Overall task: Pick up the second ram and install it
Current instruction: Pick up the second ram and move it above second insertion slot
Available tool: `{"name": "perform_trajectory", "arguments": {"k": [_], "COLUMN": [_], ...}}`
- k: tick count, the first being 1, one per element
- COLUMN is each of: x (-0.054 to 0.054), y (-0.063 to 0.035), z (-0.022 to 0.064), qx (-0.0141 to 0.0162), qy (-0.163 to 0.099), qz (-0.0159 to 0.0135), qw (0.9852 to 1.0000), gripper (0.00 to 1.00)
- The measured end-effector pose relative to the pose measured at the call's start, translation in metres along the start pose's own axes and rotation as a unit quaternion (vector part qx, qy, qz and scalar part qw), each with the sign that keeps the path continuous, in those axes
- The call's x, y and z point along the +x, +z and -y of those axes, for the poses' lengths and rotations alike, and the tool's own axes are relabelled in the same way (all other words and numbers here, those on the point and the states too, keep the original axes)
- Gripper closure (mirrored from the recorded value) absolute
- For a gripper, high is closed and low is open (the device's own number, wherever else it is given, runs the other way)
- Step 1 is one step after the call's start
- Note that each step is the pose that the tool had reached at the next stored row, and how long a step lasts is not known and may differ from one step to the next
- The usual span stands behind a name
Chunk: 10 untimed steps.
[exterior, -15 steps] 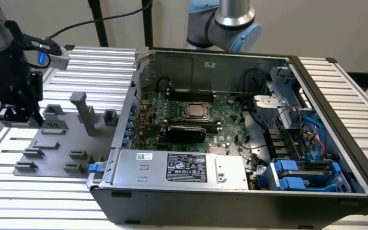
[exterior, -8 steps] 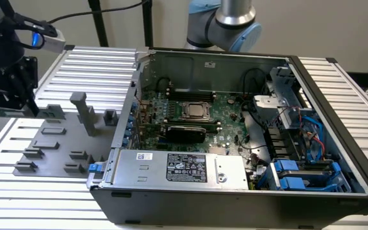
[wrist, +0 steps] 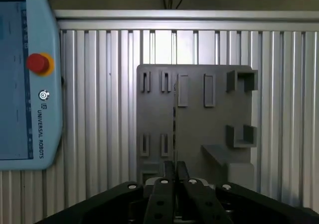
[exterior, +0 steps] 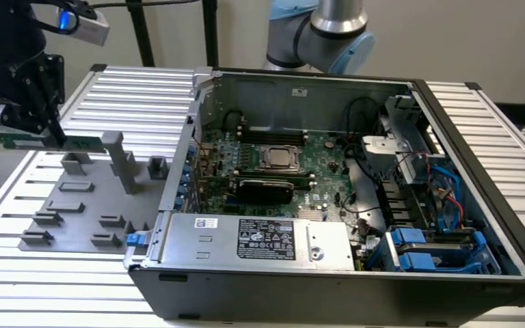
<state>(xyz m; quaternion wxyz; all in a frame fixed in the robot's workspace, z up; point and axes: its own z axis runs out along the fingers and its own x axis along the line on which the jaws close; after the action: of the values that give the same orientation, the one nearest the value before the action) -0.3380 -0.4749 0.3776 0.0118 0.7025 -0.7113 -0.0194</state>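
Pick step looks done: gripper [exterior: 36, 133] jaws narrow, pinched on the second ram [exterior: 78, 143], the green stick held level above the grey fixture plate [exterior: 80, 205], well apart from the open computer case [exterior: 481, 123]. Install not yet done. Judged need: stick's edge lined up with a free slot near the CPU socket [exterior: 281, 158], then square downward pressure.

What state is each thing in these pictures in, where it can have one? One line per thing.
gripper, shut on the second ram.
second ram, held level in the air above the fixture plate, not installed.
computer case, open, motherboard exposed.
CPU socket, bare, no cooler over it.
fixture plate, lying flat on the table.
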Motion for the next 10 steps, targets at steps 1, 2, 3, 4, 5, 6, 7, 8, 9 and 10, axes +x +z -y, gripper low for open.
{"name": "perform_trajectory", "arguments": {"k": [1, 2, 3, 4, 5, 6, 7, 8, 9, 10], "x": [0.000, 0.000, 0.000, 0.000, 0.000, 0.000, -0.001, -0.001, -0.001, -0.001], "y": [-0.0034, -0.0059, -0.0082, -0.0101, -0.0121, -0.0140, -0.0157, -0.0174, -0.0191, -0.0208], "z": [0.0045, 0.0089, 0.0134, 0.0178, 0.0225, 0.0269, 0.0314, 0.0358, 0.0402, 0.0448], "qx": [0.0001, 0.0001, 0.0000, 0.0000, 0.0000, 0.0000, 0.0000, 0.0000, 0.0000, 0.0000], "qy": [0.000, 0.000, 0.000, 0.000, 0.000, 0.000, 0.000, 0.000, 0.000, 0.000], "qz": [0.0005, 0.0009, 0.0013, 0.0018, 0.0023, 0.0028, 0.0032, 0.0037, 0.0042, 0.0046], "qw": [1.0000, 1.0000, 1.0000, 1.0000, 1.0000, 1.0000, 1.0000, 1.0000, 1.0000, 1.0000], "gripper": [0.87, 0.87, 0.87, 0.87, 0.87, 0.87, 0.87, 0.87, 0.87, 0.87]}}
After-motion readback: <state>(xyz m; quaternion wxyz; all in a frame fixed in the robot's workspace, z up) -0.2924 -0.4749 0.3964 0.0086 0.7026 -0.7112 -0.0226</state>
